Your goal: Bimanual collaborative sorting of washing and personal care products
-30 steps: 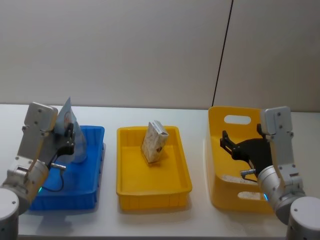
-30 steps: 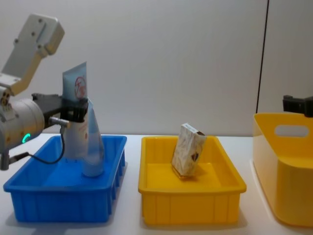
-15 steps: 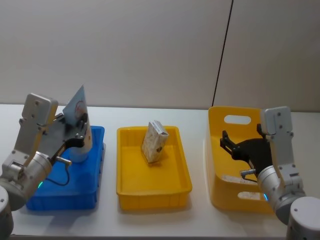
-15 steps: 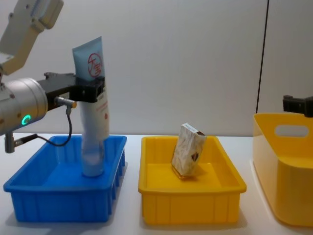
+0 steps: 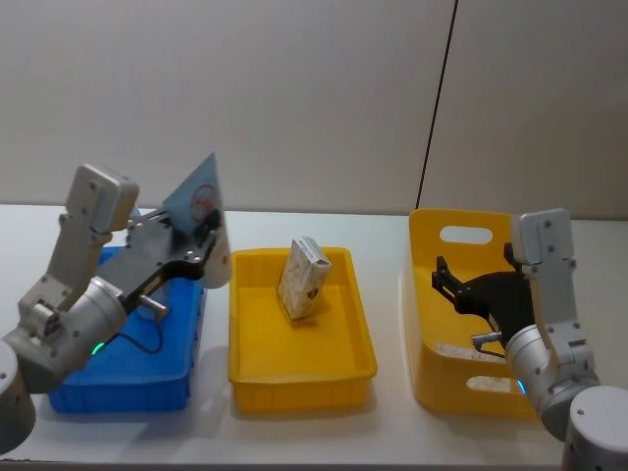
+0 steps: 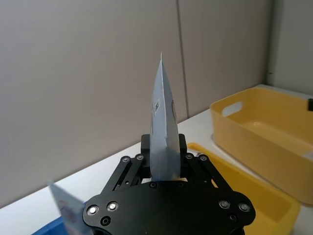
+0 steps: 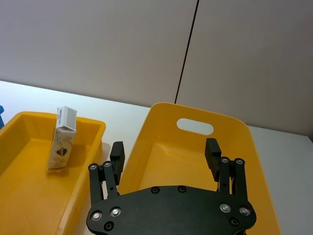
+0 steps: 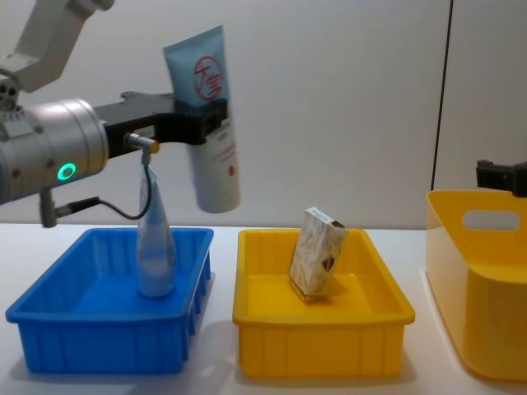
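Right tool (image 8: pixel 499 175) cropped by chest view's edge, second tube (image 6: pixel 66 210) blurred, cropped

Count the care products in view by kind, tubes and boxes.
Pale blue tubes: 2, the held tube in the left gripper and the standing tube in the blue tray.
Patterned boxes: 1, the box in the yellow tray.
Total: 3.
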Robot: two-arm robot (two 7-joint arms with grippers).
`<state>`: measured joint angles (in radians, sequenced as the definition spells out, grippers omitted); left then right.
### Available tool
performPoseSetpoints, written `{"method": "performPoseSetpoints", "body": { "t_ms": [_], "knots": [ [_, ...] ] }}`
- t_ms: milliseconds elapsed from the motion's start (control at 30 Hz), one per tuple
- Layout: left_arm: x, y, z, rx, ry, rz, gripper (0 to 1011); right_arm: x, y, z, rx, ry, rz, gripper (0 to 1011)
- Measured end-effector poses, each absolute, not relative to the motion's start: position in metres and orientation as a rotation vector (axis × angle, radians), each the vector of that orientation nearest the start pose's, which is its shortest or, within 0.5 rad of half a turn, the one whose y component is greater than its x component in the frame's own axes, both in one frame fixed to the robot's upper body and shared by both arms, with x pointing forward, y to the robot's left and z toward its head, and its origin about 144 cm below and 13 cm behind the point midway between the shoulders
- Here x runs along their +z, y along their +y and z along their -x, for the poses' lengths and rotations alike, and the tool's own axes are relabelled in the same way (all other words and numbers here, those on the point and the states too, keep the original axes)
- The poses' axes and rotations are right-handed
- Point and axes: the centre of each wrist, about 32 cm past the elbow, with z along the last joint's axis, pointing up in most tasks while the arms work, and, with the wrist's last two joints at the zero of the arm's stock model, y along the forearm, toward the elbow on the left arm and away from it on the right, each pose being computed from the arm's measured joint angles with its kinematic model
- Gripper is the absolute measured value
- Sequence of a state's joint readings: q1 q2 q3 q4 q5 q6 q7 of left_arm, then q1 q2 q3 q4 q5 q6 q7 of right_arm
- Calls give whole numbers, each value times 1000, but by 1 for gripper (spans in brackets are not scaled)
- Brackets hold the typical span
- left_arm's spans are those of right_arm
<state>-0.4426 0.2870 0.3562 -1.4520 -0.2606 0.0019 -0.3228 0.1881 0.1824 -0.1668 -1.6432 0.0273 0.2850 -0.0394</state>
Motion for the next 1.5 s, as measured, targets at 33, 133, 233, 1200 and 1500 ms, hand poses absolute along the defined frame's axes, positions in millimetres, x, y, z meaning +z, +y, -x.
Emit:
{"method": "performPoseSetpoints", "body": {
  "t_ms": [33, 133, 233, 1200, 1500],
  "knots": [
    [1253, 212, -560, 923, -263, 44, 252, 1223, -224, -502, -1471, -114, 174, 1004],
    [1256, 208, -562, 887, -265, 48, 252, 1223, -224, -502, -1471, -114, 174, 1004],
    [1261, 199, -566, 832, -269, 54, 252, 1223, -224, -502, -1471, -114, 174, 1004],
    [1282, 156, -578, 634, -272, 46, 252, 1225, -227, -501, -1335, -130, 189, 1004],
    [1284, 153, -579, 623, -273, 45, 252, 1229, -226, -501, -1215, -148, 199, 1004]
  ]
}}
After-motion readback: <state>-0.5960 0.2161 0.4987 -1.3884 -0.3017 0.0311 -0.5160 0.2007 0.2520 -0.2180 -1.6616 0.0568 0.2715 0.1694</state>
